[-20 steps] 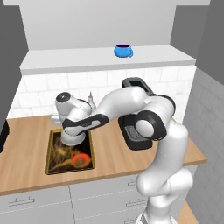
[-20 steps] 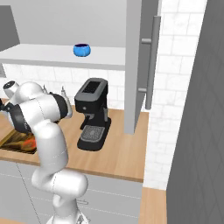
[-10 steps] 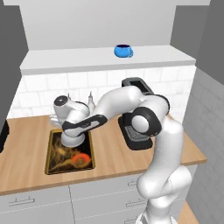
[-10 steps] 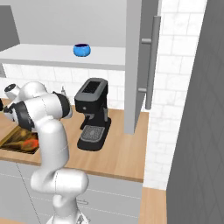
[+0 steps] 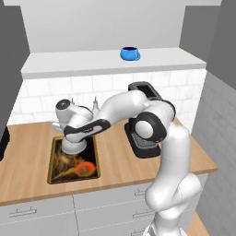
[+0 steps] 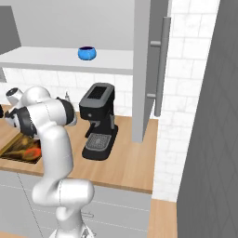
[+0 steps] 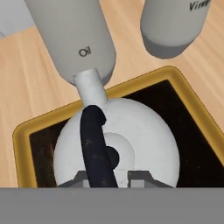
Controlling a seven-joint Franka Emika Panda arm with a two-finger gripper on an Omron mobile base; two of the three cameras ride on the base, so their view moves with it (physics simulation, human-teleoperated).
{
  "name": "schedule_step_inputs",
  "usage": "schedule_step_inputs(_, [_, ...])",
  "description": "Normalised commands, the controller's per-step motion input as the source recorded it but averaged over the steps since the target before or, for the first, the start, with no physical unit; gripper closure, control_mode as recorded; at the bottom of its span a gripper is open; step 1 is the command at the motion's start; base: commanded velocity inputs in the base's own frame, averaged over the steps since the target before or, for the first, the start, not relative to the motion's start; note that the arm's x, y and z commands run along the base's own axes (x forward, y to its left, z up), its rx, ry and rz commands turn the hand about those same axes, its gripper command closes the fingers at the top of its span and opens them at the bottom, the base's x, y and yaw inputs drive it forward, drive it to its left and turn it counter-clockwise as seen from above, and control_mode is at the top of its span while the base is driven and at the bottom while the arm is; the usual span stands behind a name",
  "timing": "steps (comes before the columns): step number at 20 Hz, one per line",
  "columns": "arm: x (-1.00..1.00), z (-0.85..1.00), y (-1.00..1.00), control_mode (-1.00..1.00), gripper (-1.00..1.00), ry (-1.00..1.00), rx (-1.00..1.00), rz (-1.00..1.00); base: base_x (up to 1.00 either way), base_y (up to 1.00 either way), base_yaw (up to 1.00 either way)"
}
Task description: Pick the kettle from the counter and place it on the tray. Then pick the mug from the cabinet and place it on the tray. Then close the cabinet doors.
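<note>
The silver-grey kettle (image 7: 131, 131) sits on the tray (image 7: 26, 127), at its far end near the bottles. My gripper (image 7: 106, 177) straddles its black loop handle (image 7: 94, 140) from above. The fingers (image 7: 140, 177) stand slightly apart from the handle, so the gripper is open. In the left base view the hand (image 5: 78, 136) hovers low over the tray (image 5: 55, 173), which lies on the counter (image 5: 27, 156). The blue mug (image 5: 130, 53) (image 6: 87, 53) stands on the cabinet shelf (image 5: 92, 62). One cabinet door (image 6: 148, 69) hangs open on the right.
Two tall silver-white bottles (image 7: 74, 39) (image 7: 175, 26) stand just beyond the tray's far edge, close to the kettle. A black coffee machine (image 5: 145, 138) (image 6: 100, 121) stands on the counter right of the tray. Grey drawers run below the worktop.
The hand has stayed low over the tray's far end with the kettle beneath it. The arm has barely shifted.
</note>
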Motion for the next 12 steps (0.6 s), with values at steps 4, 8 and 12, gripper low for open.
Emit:
schedule_step_inputs(4, [0.0,-0.24,-0.01,-1.0,-1.0,0.0,0.02,0.0,0.0,0.0,0.0])
schedule_step_inputs(8, [0.0,-0.12,0.0,-1.0,-1.0,0.0,0.03,0.0,0.0,0.0,0.0])
schedule_step_inputs(12, [-0.02,0.0,-0.01,-1.0,-1.0,0.01,0.01,0.0,0.0,0.0,0.0])
